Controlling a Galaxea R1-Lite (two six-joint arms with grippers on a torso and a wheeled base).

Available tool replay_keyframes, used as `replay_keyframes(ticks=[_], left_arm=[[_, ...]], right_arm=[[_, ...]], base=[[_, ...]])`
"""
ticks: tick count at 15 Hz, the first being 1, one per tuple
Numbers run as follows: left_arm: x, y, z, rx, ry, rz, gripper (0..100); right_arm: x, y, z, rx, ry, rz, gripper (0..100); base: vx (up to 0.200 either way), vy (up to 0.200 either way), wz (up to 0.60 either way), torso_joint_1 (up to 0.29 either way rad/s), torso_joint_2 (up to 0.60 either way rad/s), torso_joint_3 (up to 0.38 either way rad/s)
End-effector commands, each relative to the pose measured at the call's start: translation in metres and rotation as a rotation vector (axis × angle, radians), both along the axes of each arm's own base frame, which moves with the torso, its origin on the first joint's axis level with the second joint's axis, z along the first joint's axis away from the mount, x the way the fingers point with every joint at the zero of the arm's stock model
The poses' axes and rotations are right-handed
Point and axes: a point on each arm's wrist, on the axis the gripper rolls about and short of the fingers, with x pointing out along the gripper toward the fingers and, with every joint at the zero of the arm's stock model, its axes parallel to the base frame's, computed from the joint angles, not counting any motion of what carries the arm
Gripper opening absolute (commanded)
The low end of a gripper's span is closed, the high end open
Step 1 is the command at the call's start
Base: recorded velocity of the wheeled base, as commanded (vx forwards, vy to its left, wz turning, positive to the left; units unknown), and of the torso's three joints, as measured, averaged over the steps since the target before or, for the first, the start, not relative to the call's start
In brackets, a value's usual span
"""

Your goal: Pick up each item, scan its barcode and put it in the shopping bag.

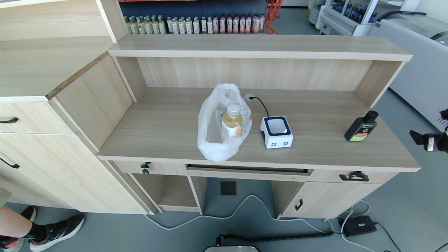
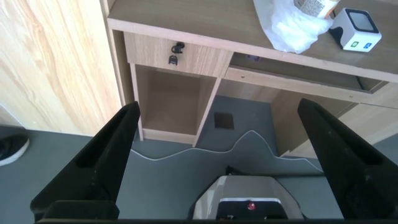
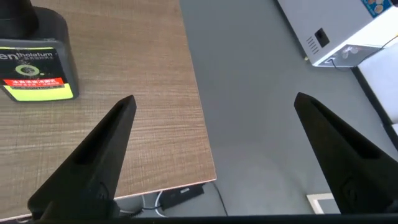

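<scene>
A white plastic shopping bag (image 1: pixel 217 126) stands on the wooden counter (image 1: pixel 168 126) with a yellow-liquid bottle (image 1: pixel 231 123) upright inside it. Just right of the bag sits the white barcode scanner (image 1: pixel 276 131) with a dark top window. A black bottle with a green and red label (image 1: pixel 361 126) stands near the counter's right end; the same black bottle (image 3: pixel 34 59) is close in the right wrist view. My right gripper (image 3: pixel 214 155) is open, hovering over the counter's right edge beside that bottle. My left gripper (image 2: pixel 217 165) is open, raised in front of the counter, over the floor.
A raised shelf (image 1: pixel 259 45) runs along the counter's back. A cable (image 1: pixel 260 105) leads from the scanner to a port. Tall cabinets (image 1: pixel 52 105) stand at the left. Cables and a power brick (image 1: pixel 358 225) lie on the floor; a person's feet (image 1: pixel 42 231) are at lower left.
</scene>
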Motion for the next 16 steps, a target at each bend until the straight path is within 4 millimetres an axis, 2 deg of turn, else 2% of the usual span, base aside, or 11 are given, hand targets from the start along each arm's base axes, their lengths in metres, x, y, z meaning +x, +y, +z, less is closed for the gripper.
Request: replay_keyframes(ticks=[1,11,16], left_arm=[[0.0,0.0,0.0,0.0,-0.001,0.001,100],[0.0,0.0,0.0,0.0,-0.001,0.001,100],[0.0,0.0,0.0,0.0,-0.001,0.001,100]], right_arm=[[0.008,-0.002,-0.008,0.012,0.007,0.007,100],[0.04,0.017,-0.015,0.023,-0.008,0.088,100],[0.049,0.028,-0.022,0.029,0.005,0.12,100]], base=[[0.0,0.0,0.0,0.0,0.0,0.0],[0.0,0.0,0.0,0.0,0.0,0.0],[0.0,0.0,0.0,0.0,0.0,0.0]])
